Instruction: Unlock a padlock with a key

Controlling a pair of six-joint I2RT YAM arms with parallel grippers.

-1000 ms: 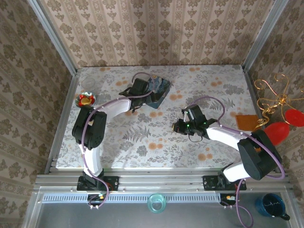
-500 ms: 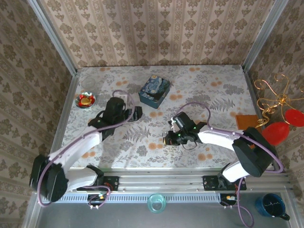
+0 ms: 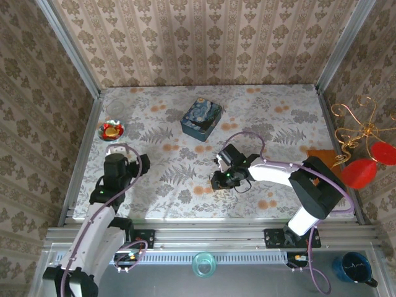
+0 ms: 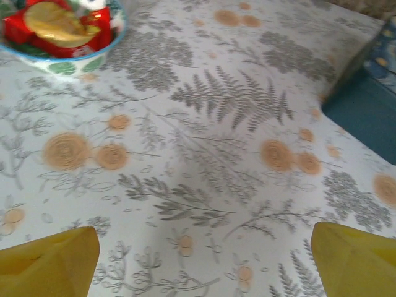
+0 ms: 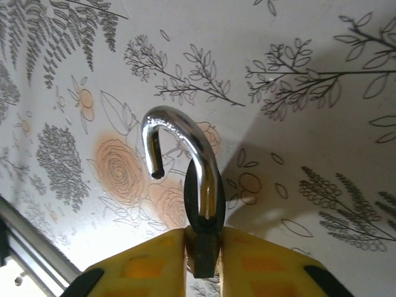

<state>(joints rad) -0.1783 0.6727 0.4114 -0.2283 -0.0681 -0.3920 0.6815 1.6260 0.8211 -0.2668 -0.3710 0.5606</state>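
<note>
Clearly one padlock, shackle open, sits pinched in the right tool; the left tool stands spread.

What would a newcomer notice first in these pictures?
The padlock, its silvery shackle swung open, is pinched between the right gripper's yellow fingers close to the floral tablecloth, near its middle. The left gripper hangs wide open over bare cloth at the near left, near the red-and-gold dish.
</note>
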